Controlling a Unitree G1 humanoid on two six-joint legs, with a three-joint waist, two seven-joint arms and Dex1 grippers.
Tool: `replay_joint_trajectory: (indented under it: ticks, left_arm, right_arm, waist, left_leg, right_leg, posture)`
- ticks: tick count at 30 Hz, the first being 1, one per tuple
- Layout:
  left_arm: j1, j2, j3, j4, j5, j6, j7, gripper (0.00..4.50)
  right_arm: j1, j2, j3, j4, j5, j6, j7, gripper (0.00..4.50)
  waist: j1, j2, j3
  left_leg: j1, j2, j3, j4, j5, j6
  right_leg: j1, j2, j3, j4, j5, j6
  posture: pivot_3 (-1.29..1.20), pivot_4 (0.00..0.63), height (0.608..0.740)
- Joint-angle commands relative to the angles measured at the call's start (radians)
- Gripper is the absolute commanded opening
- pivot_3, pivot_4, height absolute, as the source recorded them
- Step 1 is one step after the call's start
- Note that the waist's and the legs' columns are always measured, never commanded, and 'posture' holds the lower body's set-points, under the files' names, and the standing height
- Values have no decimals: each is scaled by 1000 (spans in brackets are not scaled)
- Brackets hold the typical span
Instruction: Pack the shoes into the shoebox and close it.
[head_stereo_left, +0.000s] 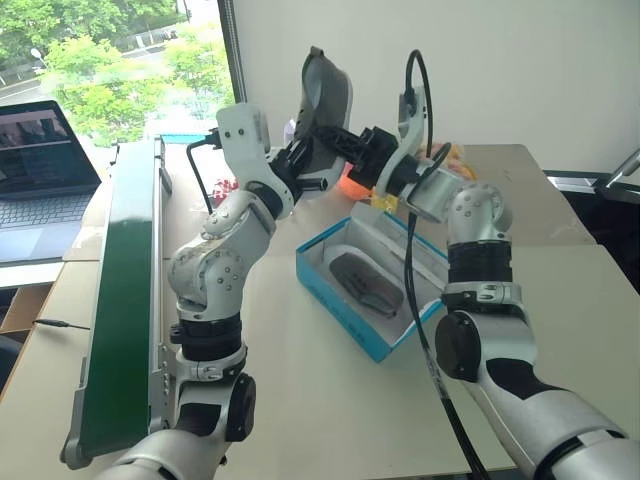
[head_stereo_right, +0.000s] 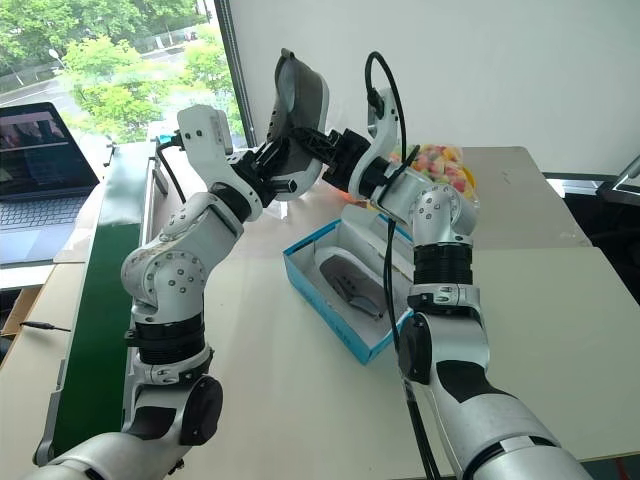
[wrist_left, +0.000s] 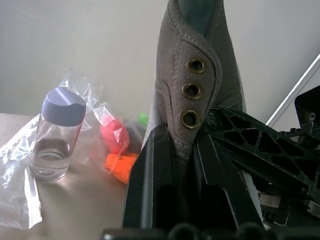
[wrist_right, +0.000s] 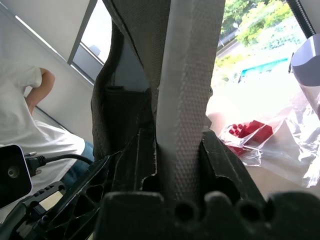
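One shoe (head_stereo_left: 325, 105) is held upright in the air above the tabletop (head_stereo_left: 330, 400), both sets of fingers clamped on it: the left fingers (wrist_left: 150, 175) pinch its eyelet edge, the right fingers (wrist_right: 220, 165) its pale sole. The other shoe (head_stereo_left: 365, 283) lies inside the open blue box (head_stereo_left: 345, 310).

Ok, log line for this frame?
left gripper: shut on shoe | right gripper: shut on shoe | other shoe: in shoebox
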Motion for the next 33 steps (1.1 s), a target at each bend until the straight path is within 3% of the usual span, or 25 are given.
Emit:
replay_joint_trajectory:
  ticks: [1, 5, 7, 10, 15, 25, 33]
  left_arm:
    - [7, 25, -17, -54, -76, 64, -71, 1625]
    - [20, 132, -47, -95, -138, 173, -175, 3092]
    - [32, 198, -57, -118, -156, 207, -225, 3092]
    - [81, 387, -107, -160, -148, 238, -365, 3092]
    - [170, 597, -214, -194, -88, 160, -546, 3092]
    - [240, 708, -268, -230, -44, 79, -699, 3092]
    - [265, 759, -204, -261, -53, 109, -718, 3092]
  right_arm:
    - [-34, -13, -15, -71, 29, -20, 6, 341]
    - [-26, -55, 24, -113, 0, -10, 28, 333]
    - [-19, -101, 62, -140, -24, 3, 49, 333]
    - [0, -249, 194, -253, -58, 136, 122, 333]
    - [90, -437, 341, -446, -46, 283, 241, 333]
    - [245, -589, 496, -574, -109, 293, 356, 333]
    - [327, -590, 572, -549, -185, 224, 397, 333]
  waist:
    - [1, 0, 0]
    - [0, 0, 0]
    - [-1, 0, 0]
    - [-2, 1, 0]
    - [1, 1, 1]
    - [5, 1, 1]
    - [6, 1, 1]
  left_leg:
    - [0, 0, 0, 0, 0, 0]
    - [0, 0, 0, 0, 0, 0]
    - [0, 0, 0, 0, 0, 0]
    - [0, 0, 0, 0, 0, 0]
    - [1, 0, 0, 0, 0, 0]
    - [2, -1, 1, 1, 0, -2]
    - [2, 0, 1, 1, 0, -2]
  right_leg:
    - [0, 0, 0, 0, 0, 0]
    - [0, 0, 0, 0, 0, 0]
    - [0, 0, 0, 0, 0, 0]
    - [0, 0, 0, 0, -1, 1]
    - [0, 0, 0, -1, -5, 6]
    - [-1, -2, 1, 0, -11, 0]
    - [-1, -2, 1, 0, -10, 2]
  posture:
    - [0, 150, 740]
    - [0, 150, 740]
    - [0, 150, 740]
    - [0, 150, 740]
    - [0, 150, 740]
    - [0, 150, 740]
    - [0, 150, 740]
